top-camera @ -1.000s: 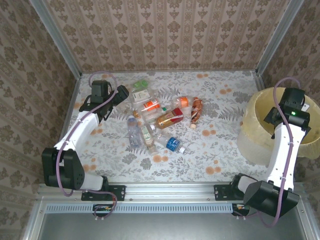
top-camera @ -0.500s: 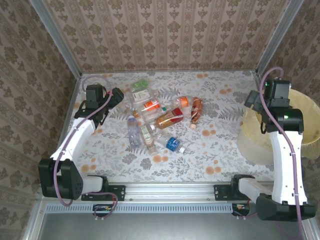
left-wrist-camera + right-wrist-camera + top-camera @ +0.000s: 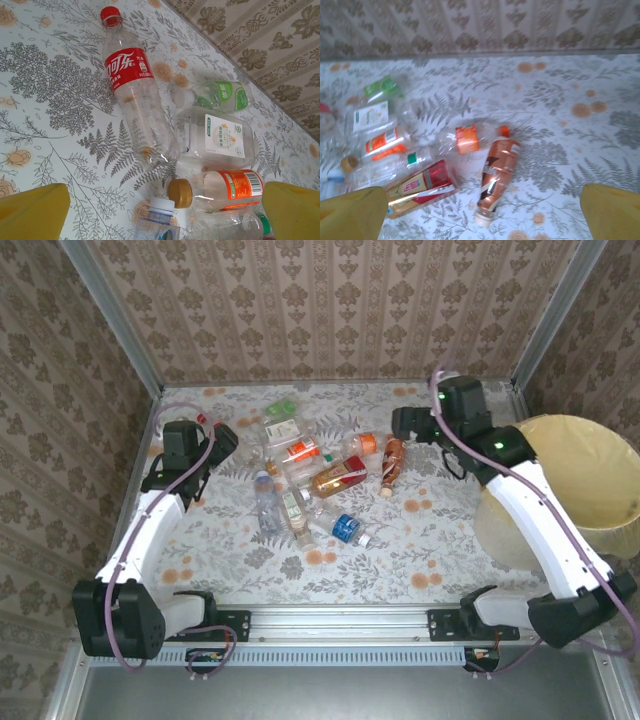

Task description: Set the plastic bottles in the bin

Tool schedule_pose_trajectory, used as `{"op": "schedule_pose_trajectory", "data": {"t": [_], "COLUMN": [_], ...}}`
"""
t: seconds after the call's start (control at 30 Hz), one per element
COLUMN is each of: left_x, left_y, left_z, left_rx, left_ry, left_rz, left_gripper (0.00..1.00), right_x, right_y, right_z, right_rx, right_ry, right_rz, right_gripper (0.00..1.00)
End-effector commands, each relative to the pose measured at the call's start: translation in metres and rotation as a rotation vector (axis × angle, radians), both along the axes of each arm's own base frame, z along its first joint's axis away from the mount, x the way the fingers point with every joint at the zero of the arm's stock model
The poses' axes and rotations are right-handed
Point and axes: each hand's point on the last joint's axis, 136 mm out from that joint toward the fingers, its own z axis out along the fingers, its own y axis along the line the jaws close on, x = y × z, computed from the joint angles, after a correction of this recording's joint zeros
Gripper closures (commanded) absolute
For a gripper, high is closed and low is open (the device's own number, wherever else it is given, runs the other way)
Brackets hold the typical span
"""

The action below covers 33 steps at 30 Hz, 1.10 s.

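Plastic bottles [image 3: 310,478], clear with coloured labels, are lying in a loose heap on the floral tabletop [image 3: 440,540], toward its far edge and left of centre. My left end effector [image 3: 222,438] is hanging at the heap's left side, its yellow fingers [image 3: 32,212] spread wide and gripping nothing. In the left wrist view a cola bottle [image 3: 134,95] with a red label and red cap is lying flat, nearest the left edge. Beside it are lying a green-labelled bottle [image 3: 220,95], a square white-labelled bottle [image 3: 220,139] and an orange-labelled bottle [image 3: 225,184] with a brown cap. My right end effector [image 3: 405,426] is hovering at the heap's right side, likewise fully parted and empty. It is looking down on a copper-coloured bottle [image 3: 497,175] and a flat red-labelled bottle [image 3: 422,187]. The bin [image 3: 505,530], lined with a pale yellow bag, is standing at the right edge of the tabletop, well apart from the heap.
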Motion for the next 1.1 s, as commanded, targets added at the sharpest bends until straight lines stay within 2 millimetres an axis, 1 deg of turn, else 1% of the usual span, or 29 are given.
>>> {"op": "schedule_pose_trajectory", "data": {"t": [0.0,0.1,0.13,0.17,0.23,0.33,0.43,0.47,0.53,0.6,0.67,0.73,0.87,1.07], "left_x": [-0.006,-0.006,-0.007,-0.007,-0.007,-0.009,-0.012,-0.013,-0.014,-0.015,-0.016,-0.016,-0.016,-0.017], "left_y": [0.006,0.007,0.007,0.007,0.007,0.007,0.01,0.01,0.011,0.012,0.013,0.013,0.011,0.01], "left_z": [-0.002,-0.003,-0.004,-0.004,-0.005,-0.008,-0.012,-0.013,-0.015,-0.015,-0.017,-0.017,-0.018,-0.02], "left_rx": [-0.005,-0.007,-0.006,-0.007,-0.01,-0.008,-0.004,-0.004,-0.001,0.001,0.002,-0.001,-0.015,-0.022], "left_ry": [0.013,0.019,0.022,0.022,0.027,0.038,0.046,0.048,0.051,0.054,0.06,0.061,0.057,0.067], "left_rz": [0.033,0.038,0.037,0.039,0.039,0.041,0.051,0.052,0.054,0.056,0.059,0.059,0.057,0.054], "left_gripper": [0.0,0.0,0.0,0.0,0.0,0.0,0.0,0.0,0.0,0.0,0.0,0.0,0.0,0.0], "right_x": [0.002,-0.004,-0.004,-0.007,-0.017,-0.03,-0.04,-0.046,-0.064,-0.082,-0.093,-0.097,-0.087,-0.085], "right_y": [0.029,0.051,0.062,0.073,0.096,0.114,0.122,0.129,0.154,0.171,0.177,0.175,0.168,0.173], "right_z": [-0.034,-0.063,-0.082,-0.091,-0.117,-0.151,-0.185,-0.194,-0.211,-0.225,-0.24,-0.255,-0.279,-0.295], "right_rx": [-0.061,-0.099,-0.105,-0.093,-0.052,-0.032,-0.047,-0.038,-0.005,-0.01,-0.062,-0.094,-0.154,-0.168], "right_ry": [0.056,0.111,0.15,0.169,0.239,0.351,0.449,0.484,0.537,0.543,0.533,0.547,0.554,0.545], "right_rz": [0.082,0.148,0.176,0.205,0.264,0.245,0.203,0.233,0.391,0.55,0.635,0.656,0.598,0.594], "right_gripper": [0.0,0.0,0.0,0.0,0.0,0.0,0.0,0.0,0.01,0.02,0.02,0.02,0.06,0.1]}}
